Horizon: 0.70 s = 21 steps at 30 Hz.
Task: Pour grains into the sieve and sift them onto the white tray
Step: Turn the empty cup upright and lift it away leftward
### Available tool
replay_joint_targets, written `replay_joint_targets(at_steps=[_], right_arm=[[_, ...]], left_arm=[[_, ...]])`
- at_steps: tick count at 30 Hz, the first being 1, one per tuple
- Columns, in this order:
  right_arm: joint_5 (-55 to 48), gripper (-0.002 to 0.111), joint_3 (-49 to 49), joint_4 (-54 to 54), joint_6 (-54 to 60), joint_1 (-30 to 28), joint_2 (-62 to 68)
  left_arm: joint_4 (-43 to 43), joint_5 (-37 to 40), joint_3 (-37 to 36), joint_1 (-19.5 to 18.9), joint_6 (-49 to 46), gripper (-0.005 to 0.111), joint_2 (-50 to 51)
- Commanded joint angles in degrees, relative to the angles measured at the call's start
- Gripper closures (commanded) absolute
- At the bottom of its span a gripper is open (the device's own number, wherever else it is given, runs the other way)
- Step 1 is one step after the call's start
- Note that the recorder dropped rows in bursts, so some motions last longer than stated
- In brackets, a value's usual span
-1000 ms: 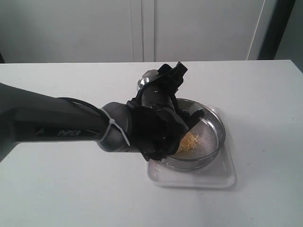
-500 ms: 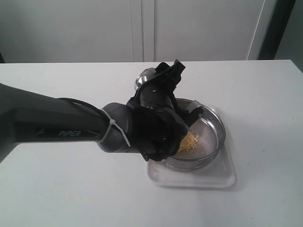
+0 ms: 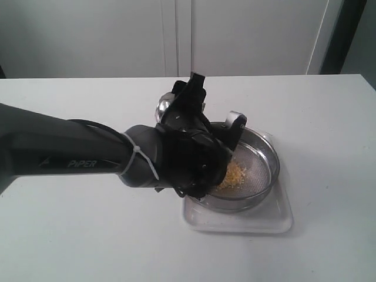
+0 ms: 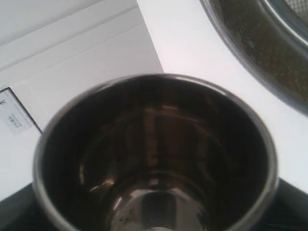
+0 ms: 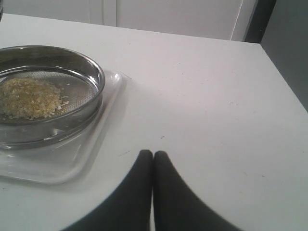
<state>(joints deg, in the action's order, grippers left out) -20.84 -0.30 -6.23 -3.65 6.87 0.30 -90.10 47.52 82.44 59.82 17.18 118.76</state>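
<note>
The sieve [image 3: 267, 154] sits in the white tray [image 3: 276, 217] right of the table's middle. A small heap of yellow and pale grains [image 3: 234, 174] lies on its mesh. My left gripper [image 3: 182, 97] is shut on a small steel cup [image 3: 161, 108], held just behind and left of the sieve. In the left wrist view the cup [image 4: 154, 159] looks empty, and the sieve's rim [image 4: 260, 43] shows beside it. My right gripper [image 5: 153, 154] is shut and empty, well above table height, facing the sieve [image 5: 91, 72] and grains [image 5: 29, 97].
The black left arm [image 3: 70, 155] stretches across from the left and hides the sieve's near-left rim. The white table [image 3: 329, 117] ends at a pale wall with cabinet doors [image 3: 176, 35] behind. A dark upright edge [image 3: 341, 35] stands at the back right.
The left gripper has turned and moved the cup a little to the left. The heap of grains looks the same. The right gripper shows only now.
</note>
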Motion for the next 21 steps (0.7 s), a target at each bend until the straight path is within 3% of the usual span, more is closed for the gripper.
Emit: replay_joint_targets(at_steps=[1, 11, 21], right_arm=[[0.8, 0.108, 0.3, 0.2, -0.1, 0.1, -0.3], [0.8, 0.108, 0.3, 0.2, -0.1, 0.1, -0.3], [0.8, 0.108, 0.3, 0.2, -0.1, 0.1, -0.3]], left_arm=[[3.0, -1.6, 0.3, 0.3, 7.5, 0.107, -3.7], [19.6, -10.2, 0.3, -3.4, 8.7, 0.107, -9.9], [36.9, -17.0, 0.3, -10.2, 8.3, 0.107, -14.9]])
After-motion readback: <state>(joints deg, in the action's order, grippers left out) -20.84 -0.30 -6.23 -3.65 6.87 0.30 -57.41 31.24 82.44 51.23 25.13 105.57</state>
